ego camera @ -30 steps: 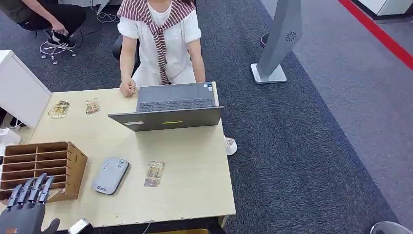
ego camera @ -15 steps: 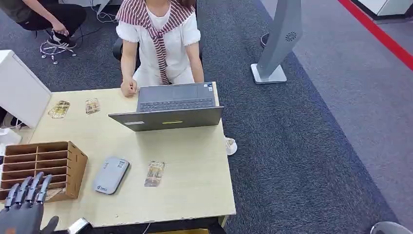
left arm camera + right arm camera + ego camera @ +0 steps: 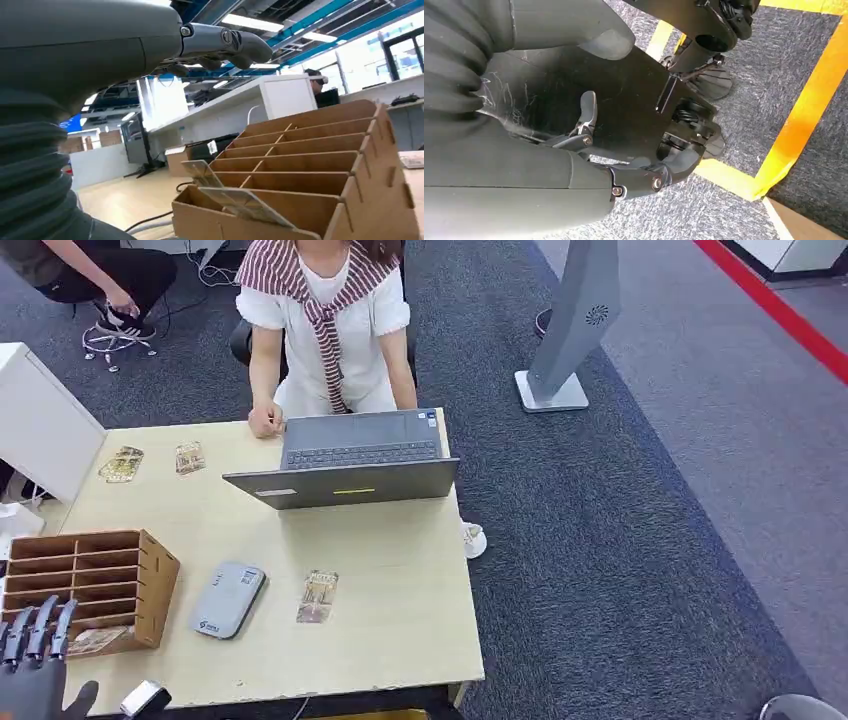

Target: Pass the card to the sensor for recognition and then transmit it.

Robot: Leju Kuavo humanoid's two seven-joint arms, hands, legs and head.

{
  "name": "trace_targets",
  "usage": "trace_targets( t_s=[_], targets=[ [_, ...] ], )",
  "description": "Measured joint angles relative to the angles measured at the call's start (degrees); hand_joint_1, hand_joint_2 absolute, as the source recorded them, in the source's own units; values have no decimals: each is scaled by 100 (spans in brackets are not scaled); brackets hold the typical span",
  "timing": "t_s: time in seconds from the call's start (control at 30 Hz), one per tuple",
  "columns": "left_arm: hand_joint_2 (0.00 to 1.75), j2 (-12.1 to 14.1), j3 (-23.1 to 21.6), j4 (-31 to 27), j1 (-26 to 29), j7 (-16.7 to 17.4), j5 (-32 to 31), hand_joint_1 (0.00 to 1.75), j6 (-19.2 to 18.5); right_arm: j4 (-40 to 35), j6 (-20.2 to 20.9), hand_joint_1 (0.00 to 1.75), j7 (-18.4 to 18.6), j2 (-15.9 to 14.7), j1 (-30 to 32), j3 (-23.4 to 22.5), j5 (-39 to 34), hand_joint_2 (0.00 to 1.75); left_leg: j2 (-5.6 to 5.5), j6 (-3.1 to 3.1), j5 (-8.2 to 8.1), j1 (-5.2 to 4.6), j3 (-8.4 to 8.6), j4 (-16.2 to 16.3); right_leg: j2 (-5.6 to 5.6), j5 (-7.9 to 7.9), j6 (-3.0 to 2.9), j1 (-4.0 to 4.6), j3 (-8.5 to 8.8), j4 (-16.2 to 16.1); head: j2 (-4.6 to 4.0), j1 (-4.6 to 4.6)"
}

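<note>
Grey sensor [image 3: 227,600]: label unreadable | card [image 3: 317,596] beside it | left robot hand [image 3: 30,660]: fingers spread, empty | right: seemingly empty

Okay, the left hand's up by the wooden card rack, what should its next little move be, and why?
Probably ease the left hand forward and down to the lowest slot of the wooden rack, where a card juts out. The hand holds nothing, its fingers spread just short of the rack, so a card must be pinched before anything can go to the grey sensor.
</note>
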Motion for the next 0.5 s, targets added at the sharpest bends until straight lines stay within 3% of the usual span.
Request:
trace_targets(
  t_s=[0.5],
  targets=[
    [175, -203, 352, 518, -171, -192, -33, 0, 122, -2, 7, 0, 33, -2, -9, 7, 17, 175, -3, 0, 0, 0, 0, 0, -3, 0, 0, 0, 0, 0, 0, 0]
  ],
)
